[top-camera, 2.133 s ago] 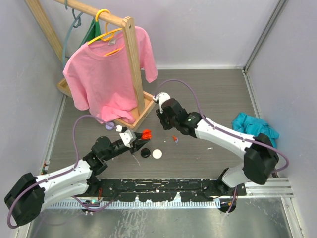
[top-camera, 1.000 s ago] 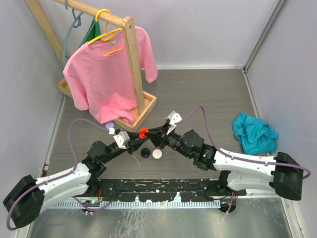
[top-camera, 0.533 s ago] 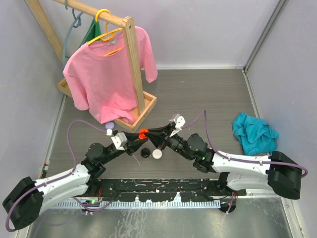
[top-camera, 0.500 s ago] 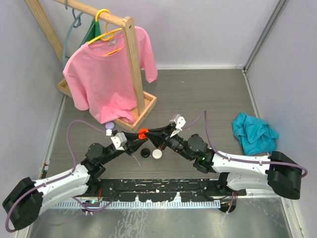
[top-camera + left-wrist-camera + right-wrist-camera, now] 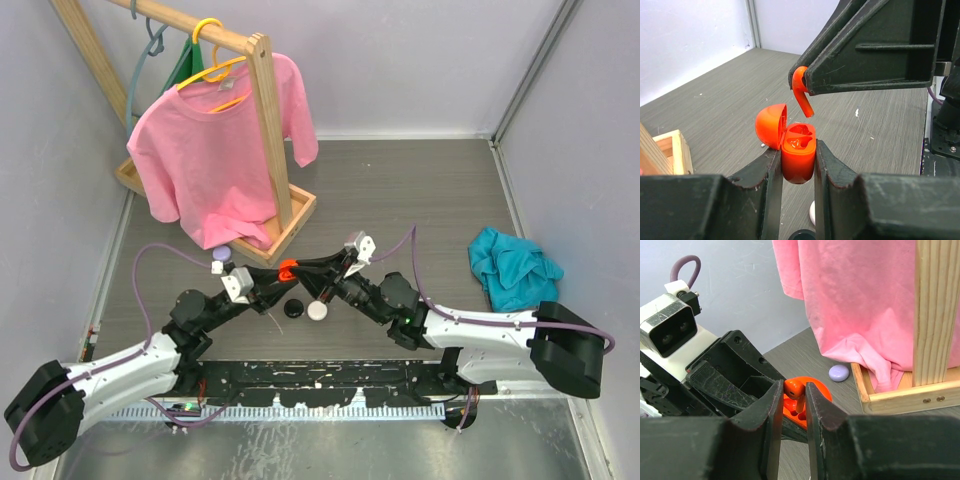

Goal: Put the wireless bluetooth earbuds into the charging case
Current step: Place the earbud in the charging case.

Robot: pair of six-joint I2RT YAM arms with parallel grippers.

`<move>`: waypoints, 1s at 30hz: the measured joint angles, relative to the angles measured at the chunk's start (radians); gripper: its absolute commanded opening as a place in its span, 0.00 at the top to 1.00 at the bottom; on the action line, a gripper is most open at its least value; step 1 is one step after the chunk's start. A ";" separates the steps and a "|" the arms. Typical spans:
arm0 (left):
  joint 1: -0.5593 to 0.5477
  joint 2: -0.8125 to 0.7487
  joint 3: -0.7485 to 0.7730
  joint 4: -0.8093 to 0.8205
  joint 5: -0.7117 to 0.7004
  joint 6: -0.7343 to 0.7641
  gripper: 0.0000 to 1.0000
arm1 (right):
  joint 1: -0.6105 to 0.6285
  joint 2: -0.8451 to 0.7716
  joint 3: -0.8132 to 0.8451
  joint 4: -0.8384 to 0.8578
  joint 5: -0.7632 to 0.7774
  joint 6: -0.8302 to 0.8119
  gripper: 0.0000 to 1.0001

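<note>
My left gripper (image 5: 797, 157) is shut on an orange-red charging case (image 5: 798, 152), lid open to the left, held above the table; it also shows in the top view (image 5: 286, 268). My right gripper (image 5: 794, 390) is shut on an orange-red earbud (image 5: 793, 388), stem pointing down. In the left wrist view the earbud (image 5: 801, 95) hangs just above the case's open sockets, not touching. The two grippers meet tip to tip in the top view, left gripper (image 5: 276, 279), right gripper (image 5: 300, 267).
A black round case (image 5: 294, 308) and a white round case (image 5: 317, 310) lie on the table under the grippers. A purple case (image 5: 220, 255) lies by the wooden rack base (image 5: 290, 232) with a pink shirt (image 5: 215, 150). A teal cloth (image 5: 512, 265) lies right.
The right arm swung from the table's middle to the left gripper, bringing the earbud over the open case. In the last half second almost nothing moved.
</note>
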 measured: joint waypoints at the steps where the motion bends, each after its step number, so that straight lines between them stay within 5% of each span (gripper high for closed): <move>1: 0.000 -0.003 0.000 0.000 0.000 -0.001 1.00 | 0.000 0.000 0.000 0.003 -0.001 0.001 0.84; 23: -0.002 -0.070 -0.024 0.031 -0.015 -0.046 1.00 | 0.002 0.064 -0.028 0.133 -0.070 0.035 0.83; 30: -0.005 -0.075 -0.024 0.030 -0.023 -0.050 1.00 | 0.000 0.064 -0.033 0.145 -0.083 0.035 0.76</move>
